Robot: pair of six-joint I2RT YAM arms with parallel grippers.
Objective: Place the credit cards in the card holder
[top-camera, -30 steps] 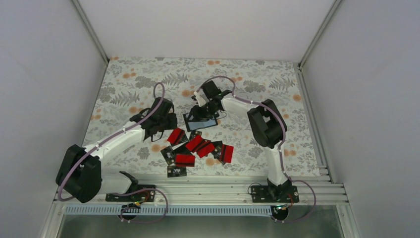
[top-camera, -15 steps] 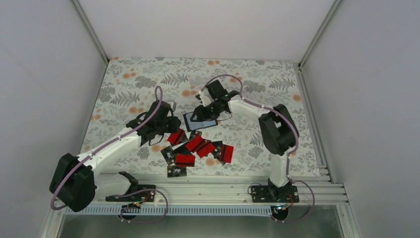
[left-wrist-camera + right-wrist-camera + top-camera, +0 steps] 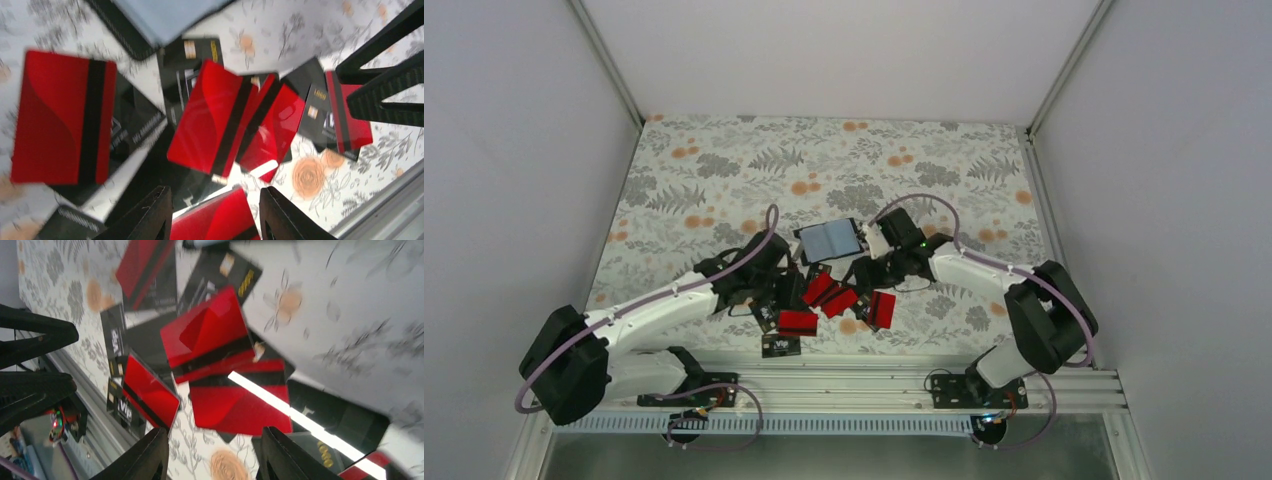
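The card holder (image 3: 829, 240) lies open on the floral cloth, light blue-grey inside up; its corner shows at the top of the left wrist view (image 3: 160, 20). Several red and black credit cards (image 3: 824, 298) lie in a loose overlapping pile just in front of it. My left gripper (image 3: 776, 287) is open over the pile's left side, with red cards (image 3: 212, 117) below its fingers (image 3: 150, 215). My right gripper (image 3: 866, 272) is open over the pile's right side, above red cards (image 3: 210, 335). Neither holds anything.
A black VIP card (image 3: 781, 346) lies nearest the metal rail (image 3: 874, 375) along the table's front edge. White walls enclose the floral cloth (image 3: 724, 170) on three sides. The two grippers stand close together over the pile.
My right gripper has left the card holder and swung toward the front onto the card pile. My left gripper has moved right and nearer, over the pile. The holder stays open on the cloth.
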